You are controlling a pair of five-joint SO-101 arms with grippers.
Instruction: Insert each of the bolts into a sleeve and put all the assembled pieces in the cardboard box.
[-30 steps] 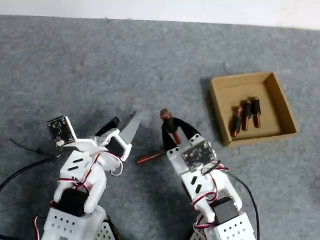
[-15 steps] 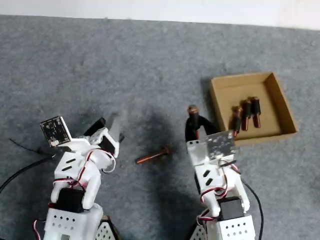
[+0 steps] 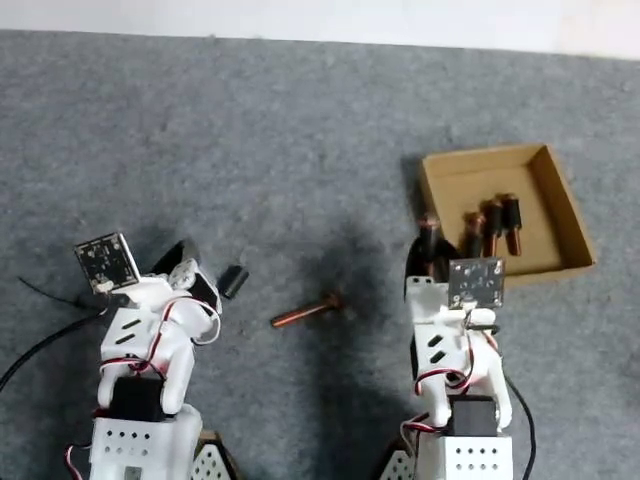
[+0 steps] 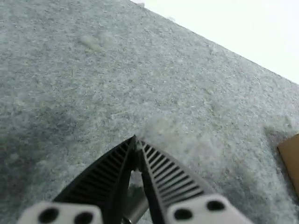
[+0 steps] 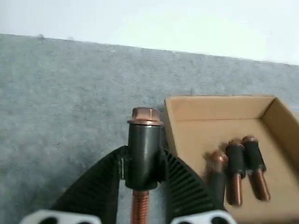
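The task looks more than half done. Three assembled pieces (image 3: 490, 232) lie side by side in the cardboard box (image 3: 478, 180), which sits toward 2 o'clock on the grey counter (image 3: 250, 130). A fourth piece (image 5: 143, 140), a copper bolt already pushed through its black sleeve, is clamped upright in the jaws of the right gripper (image 5: 142, 163). The bolt head is on top and the threaded end shows below. In the high view this gripper is at the 9 o'clock side of the box, about at its wall. I judge that the piece is not yet over the box floor and has to be carried a little toward 3 o'clock and released there.

After that, one pair is left. A loose bolt (image 3: 306, 312) lies flat near the middle of the counter. A loose sleeve (image 3: 233, 281) lies at its 9 o'clock, apart from it and just beside the left gripper (image 4: 136, 144). The jaws of that gripper are closed, tip on tip, and they seem to hold nothing. This last bolt needs inserting and boxing.
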